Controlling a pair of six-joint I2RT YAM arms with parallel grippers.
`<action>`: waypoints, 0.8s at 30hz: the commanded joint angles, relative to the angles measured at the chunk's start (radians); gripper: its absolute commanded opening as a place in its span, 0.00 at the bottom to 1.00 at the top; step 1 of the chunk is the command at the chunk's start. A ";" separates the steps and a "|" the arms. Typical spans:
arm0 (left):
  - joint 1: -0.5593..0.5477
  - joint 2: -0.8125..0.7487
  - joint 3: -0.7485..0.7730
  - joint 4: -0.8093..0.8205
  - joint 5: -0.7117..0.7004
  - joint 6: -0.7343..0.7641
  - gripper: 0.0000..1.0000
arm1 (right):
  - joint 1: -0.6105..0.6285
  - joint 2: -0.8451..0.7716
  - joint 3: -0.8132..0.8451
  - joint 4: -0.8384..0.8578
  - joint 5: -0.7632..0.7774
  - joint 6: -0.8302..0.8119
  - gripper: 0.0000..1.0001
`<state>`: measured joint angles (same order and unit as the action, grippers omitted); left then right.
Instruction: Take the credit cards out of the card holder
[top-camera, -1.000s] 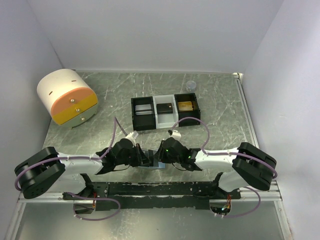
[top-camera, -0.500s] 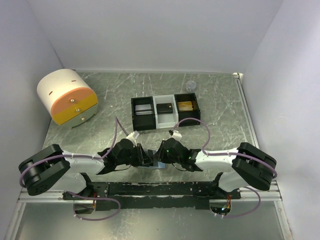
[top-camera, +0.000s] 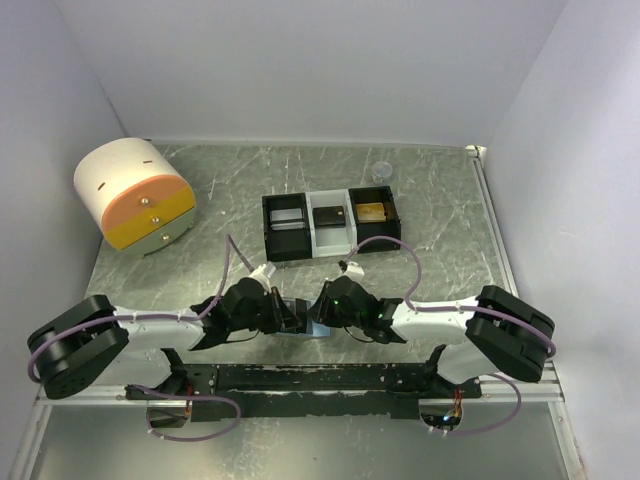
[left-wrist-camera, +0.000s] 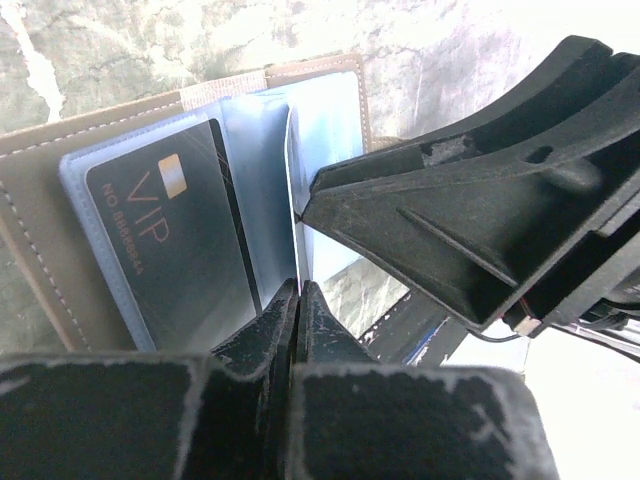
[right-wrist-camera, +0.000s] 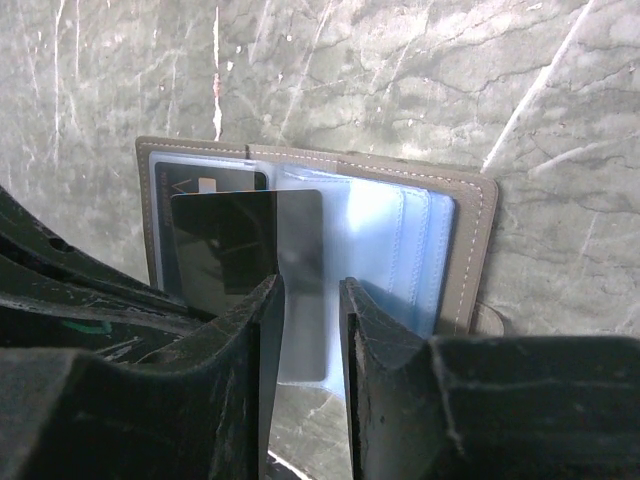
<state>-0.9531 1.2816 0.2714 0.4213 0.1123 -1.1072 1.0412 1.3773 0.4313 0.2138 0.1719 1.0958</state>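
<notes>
The grey card holder (top-camera: 309, 327) lies open at the table's near edge, between both grippers, its pale blue sleeves showing (right-wrist-camera: 470, 240). A black VIP card (left-wrist-camera: 170, 250) sits in the left leaf's sleeve. My left gripper (left-wrist-camera: 298, 290) is shut on the thin edge of a dark card and holds it upright. In the right wrist view that raised card is out of its sleeve. My right gripper (right-wrist-camera: 312, 295) stands just to the right of it, jaws apart, with one fingertip (left-wrist-camera: 325, 190) close to the card's edge.
A black-and-white three-compartment tray (top-camera: 268, 228) holding cards stands behind the grippers. A round white and orange drawer box (top-camera: 135, 195) is at the back left and a small clear cup (top-camera: 381, 171) at the back. The metal base rail (top-camera: 320, 378) runs just in front.
The left arm pushed slightly right, then drew back left, and its jaws ended pressed together on the card. The right arm has stayed where it was.
</notes>
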 joint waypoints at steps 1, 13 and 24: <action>-0.006 -0.077 0.017 -0.080 -0.039 0.028 0.07 | -0.005 -0.001 -0.013 -0.093 0.007 -0.024 0.30; -0.006 -0.320 0.082 -0.412 -0.169 0.115 0.07 | -0.017 -0.217 -0.011 -0.029 -0.018 -0.151 0.58; -0.006 -0.455 0.127 -0.559 -0.237 0.177 0.07 | -0.017 -0.391 -0.155 0.192 0.040 -0.296 0.67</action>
<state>-0.9531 0.8539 0.3656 -0.0708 -0.0799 -0.9741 1.0283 1.0275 0.3138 0.2977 0.1642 0.9009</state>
